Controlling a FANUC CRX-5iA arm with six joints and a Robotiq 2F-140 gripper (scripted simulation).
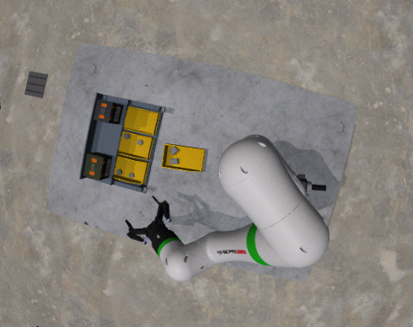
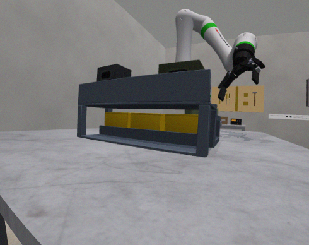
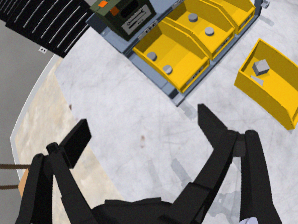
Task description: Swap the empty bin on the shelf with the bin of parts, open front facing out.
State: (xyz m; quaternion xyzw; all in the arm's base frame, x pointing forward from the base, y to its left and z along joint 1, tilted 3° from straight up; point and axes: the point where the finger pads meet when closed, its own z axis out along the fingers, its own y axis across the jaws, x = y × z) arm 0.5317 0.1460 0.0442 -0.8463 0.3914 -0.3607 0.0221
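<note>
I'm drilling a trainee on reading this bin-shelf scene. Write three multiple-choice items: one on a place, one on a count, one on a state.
1. Where is the lone yellow bin?
A. on the table beside the shelf
B. on the shelf's top board
C. in the gripper

2. How many yellow bins stand in the shelf?
A. one
B. three
C. five

3. The gripper is:
A. shut on a bin
B. shut, empty
C. open, empty

Key: 1 A, the top view shows it on the table apart from the shelf. 2 B, three sit side by side. 3 C, its fingers are spread with nothing between.
</note>
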